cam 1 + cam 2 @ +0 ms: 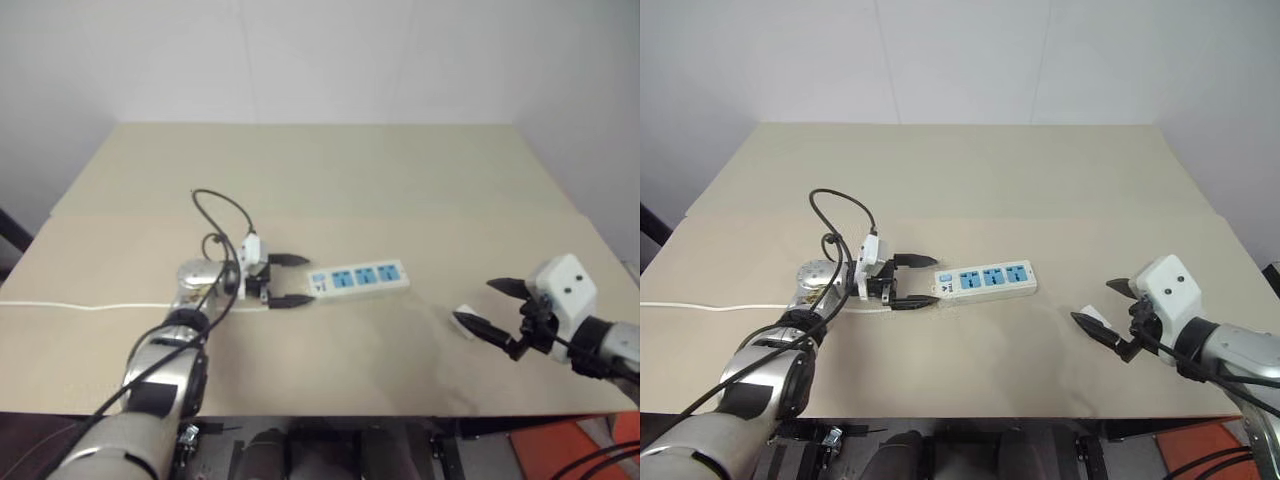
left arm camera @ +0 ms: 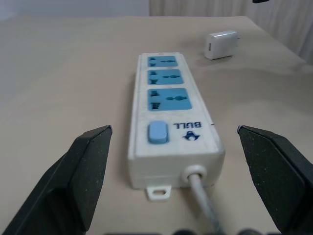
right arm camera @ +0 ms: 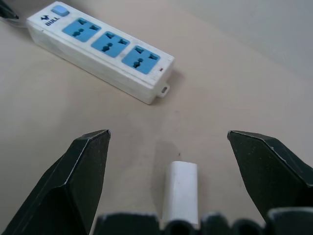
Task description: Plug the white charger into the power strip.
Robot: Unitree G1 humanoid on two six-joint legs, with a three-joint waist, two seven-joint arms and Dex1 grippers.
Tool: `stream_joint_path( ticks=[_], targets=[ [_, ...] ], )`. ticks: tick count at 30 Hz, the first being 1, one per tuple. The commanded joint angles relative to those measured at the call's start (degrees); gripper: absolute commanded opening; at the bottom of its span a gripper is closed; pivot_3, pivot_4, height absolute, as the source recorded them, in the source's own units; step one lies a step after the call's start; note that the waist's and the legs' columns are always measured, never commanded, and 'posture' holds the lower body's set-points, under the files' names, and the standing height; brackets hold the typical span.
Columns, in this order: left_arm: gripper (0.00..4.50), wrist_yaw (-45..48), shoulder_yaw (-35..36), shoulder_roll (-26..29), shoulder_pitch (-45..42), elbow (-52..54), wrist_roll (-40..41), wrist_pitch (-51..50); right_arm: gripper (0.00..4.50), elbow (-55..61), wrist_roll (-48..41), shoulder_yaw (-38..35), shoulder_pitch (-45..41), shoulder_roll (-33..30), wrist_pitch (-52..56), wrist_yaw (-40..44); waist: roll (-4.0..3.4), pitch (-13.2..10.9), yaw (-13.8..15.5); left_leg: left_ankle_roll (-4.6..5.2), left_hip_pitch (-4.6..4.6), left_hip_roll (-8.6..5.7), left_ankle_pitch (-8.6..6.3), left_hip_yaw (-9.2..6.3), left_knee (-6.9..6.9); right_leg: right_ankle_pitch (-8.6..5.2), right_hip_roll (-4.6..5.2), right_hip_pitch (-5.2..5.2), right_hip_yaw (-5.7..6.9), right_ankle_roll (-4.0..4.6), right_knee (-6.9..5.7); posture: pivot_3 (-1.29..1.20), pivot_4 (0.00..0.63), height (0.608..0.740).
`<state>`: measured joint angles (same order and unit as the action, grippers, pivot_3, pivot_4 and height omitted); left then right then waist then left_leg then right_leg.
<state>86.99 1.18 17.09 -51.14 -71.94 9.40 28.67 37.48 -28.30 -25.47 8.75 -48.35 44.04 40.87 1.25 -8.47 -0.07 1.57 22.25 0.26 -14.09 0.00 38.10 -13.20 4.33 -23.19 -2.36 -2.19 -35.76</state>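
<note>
Both of my pincers stand spread wide and grip nothing — the left pincer (image 1: 287, 279) sits at the switch-and-cord end of the power strip (image 1: 360, 277), one finger to each side of that end. That strip lies flat near the middle of the desk (image 1: 330, 180). My right pincer (image 1: 1102, 306) hovers above the white charger (image 1: 1095, 317) — the charger rests on the desk, well apart from the strip.
</note>
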Motion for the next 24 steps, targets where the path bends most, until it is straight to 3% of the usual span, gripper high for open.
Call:
stream_joint_path(
  ticks=[1,18,22,24],
  targets=[
    [4.48,-1.57,0.2,-0.78,-1.77,-1.22,-1.89,1.4,4.5,2.99,-0.73,-1.59,0.36,0.72,0.61,-1.76,0.0,0.0,0.01,0.0,0.0,0.0,0.0,0.0,0.0,0.0,0.0,0.0,0.0,0.0,-0.01,0.0,0.15,0.74],
    [4.48,-4.74,3.16,-3.63,0.57,-2.1,-3.85,1.33,4.5,2.78,-0.25,-0.9,0.09,0.6,1.45,-5.0,0.0,0.0,-0.1,0.0,-0.01,-0.01,0.0,-0.02,0.0,0.0,0.0,0.0,0.0,-0.01,-0.02,0.0,0.15,0.74],
    [4.48,-4.49,3.55,-3.84,0.88,-2.03,-4.22,1.09,4.5,2.09,-2.72,-1.41,-3.35,1.7,1.99,-5.54,0.0,0.0,-0.26,0.0,-0.04,-0.01,0.0,-0.02,0.0,0.0,0.0,0.01,-0.01,-0.01,-0.04,0.0,0.15,0.74],
    [4.09,-4.99,3.36,-3.79,1.0,-2.04,-4.77,1.58,4.5,1.41,-3.01,-1.24,-4.77,1.71,2.1,-5.73,0.0,0.0,-0.28,0.0,-0.05,-0.01,0.0,-0.02,0.0,0.0,0.0,0.02,-0.01,-0.01,-0.04,0.0,0.15,0.74]
  ],
)
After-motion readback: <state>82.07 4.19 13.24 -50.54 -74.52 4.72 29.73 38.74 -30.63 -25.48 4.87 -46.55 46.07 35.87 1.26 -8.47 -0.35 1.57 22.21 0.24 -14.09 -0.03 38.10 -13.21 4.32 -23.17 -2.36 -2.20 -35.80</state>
